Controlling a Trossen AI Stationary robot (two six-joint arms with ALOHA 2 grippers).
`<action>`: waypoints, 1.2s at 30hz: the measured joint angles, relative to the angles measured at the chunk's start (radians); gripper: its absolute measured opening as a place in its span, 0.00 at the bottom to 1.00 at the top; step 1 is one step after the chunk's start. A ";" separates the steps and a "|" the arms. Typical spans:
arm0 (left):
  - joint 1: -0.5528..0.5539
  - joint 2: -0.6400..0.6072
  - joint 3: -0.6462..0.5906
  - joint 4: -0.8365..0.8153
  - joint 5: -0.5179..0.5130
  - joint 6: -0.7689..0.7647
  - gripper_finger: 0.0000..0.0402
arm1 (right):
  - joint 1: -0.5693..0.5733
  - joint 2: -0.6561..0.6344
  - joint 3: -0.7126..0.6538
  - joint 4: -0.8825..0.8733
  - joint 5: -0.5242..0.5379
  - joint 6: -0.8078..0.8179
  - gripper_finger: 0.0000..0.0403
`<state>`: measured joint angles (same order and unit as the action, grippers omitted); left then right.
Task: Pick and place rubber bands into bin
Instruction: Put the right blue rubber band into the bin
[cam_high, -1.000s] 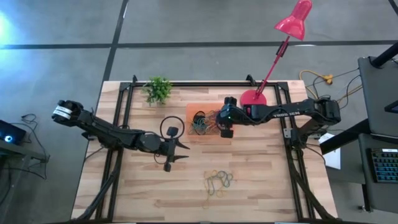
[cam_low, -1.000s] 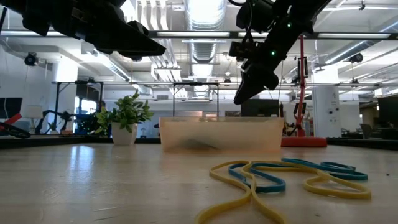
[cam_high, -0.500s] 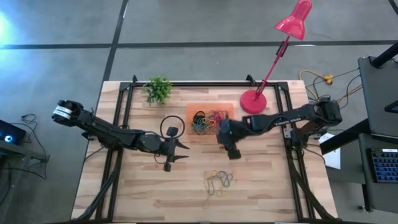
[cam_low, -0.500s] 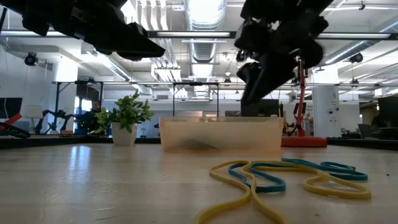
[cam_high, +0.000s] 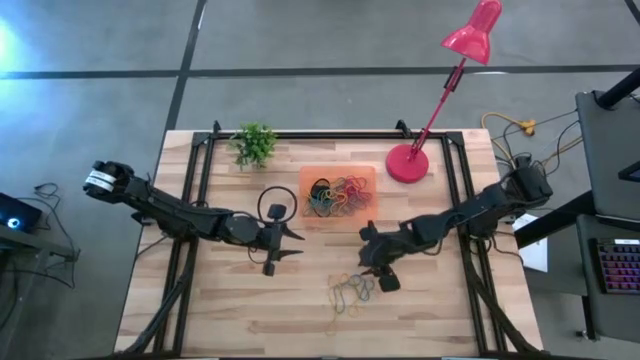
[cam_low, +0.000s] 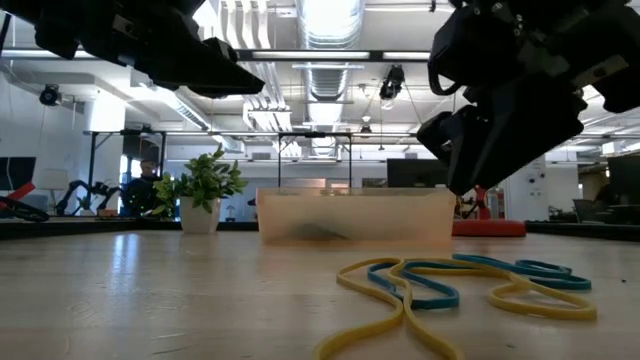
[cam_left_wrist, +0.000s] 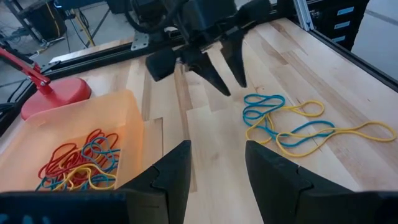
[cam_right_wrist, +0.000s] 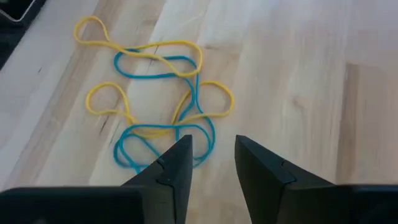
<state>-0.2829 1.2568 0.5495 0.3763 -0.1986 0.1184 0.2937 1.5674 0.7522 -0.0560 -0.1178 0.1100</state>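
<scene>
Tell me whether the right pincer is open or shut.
Open and empty. The right pincer shows a clear gap between its fingers, with bare wood between them, above the yellow and blue rubber bands on the table.

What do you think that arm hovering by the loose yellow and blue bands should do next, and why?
Probably lower a little onto the pile. The right tool hangs with its fingers apart, empty, beside the loose rubber bands on the table, above the wood in the low view. The bin already holds many bands, so these look like the ones left to fetch. The left tool waits near the bin.
</scene>
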 joint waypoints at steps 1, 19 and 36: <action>0.000 0.000 0.000 0.000 0.000 0.000 0.34 | 0.010 0.006 -0.009 0.027 0.017 0.004 0.27; 0.000 0.000 0.000 0.006 0.000 -0.007 0.34 | 0.038 0.167 -0.039 0.218 0.042 -0.014 0.21; 0.000 0.000 -0.005 0.006 0.000 -0.007 0.34 | 0.038 0.191 -0.039 0.229 0.043 -0.016 0.03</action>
<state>-0.2829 1.2568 0.5443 0.3819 -0.1989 0.1114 0.3317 1.7585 0.7136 0.1726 -0.0745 0.0937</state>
